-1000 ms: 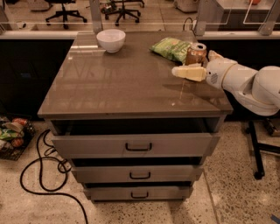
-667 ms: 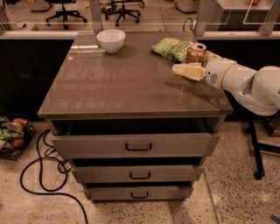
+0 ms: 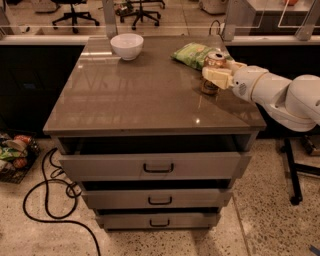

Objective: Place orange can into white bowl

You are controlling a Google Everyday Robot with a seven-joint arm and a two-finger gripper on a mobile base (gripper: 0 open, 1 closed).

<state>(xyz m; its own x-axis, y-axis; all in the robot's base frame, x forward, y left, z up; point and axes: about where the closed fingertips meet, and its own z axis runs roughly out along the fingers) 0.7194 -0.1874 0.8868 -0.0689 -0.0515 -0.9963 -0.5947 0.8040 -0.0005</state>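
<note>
Starting far left on the floor: a basket of colourful clutter (image 3: 14,152), with a black cable (image 3: 47,200) looping across the speckled floor toward the cabinet (image 3: 150,167). The cabinet has three drawers with dark handles, and a gap shows above the top one. Its grey-brown tabletop (image 3: 140,95) is glossy and shows reflections.

Back left of the top: the white bowl (image 3: 127,46), upright, near the rear edge, nothing visible inside it. Office chairs (image 3: 73,12) stand on the floor behind it.

Back right: a green snack bag (image 3: 192,53) lying flat. Just beside it, on its front-right side, the orange can (image 3: 215,59) stands upright on the tabletop with its silver top showing. It is well apart from the bowl, with bare tabletop between them.

The gripper (image 3: 216,75) is at the can, reaching in from the right at mid-height, its cream part crossing the can's front and hiding the middle of it. Cannot tell whether it is clamped on the can or loose around it. The white arm (image 3: 280,92) runs off the right edge. Below it, a black stand (image 3: 292,170) is on the floor.
</note>
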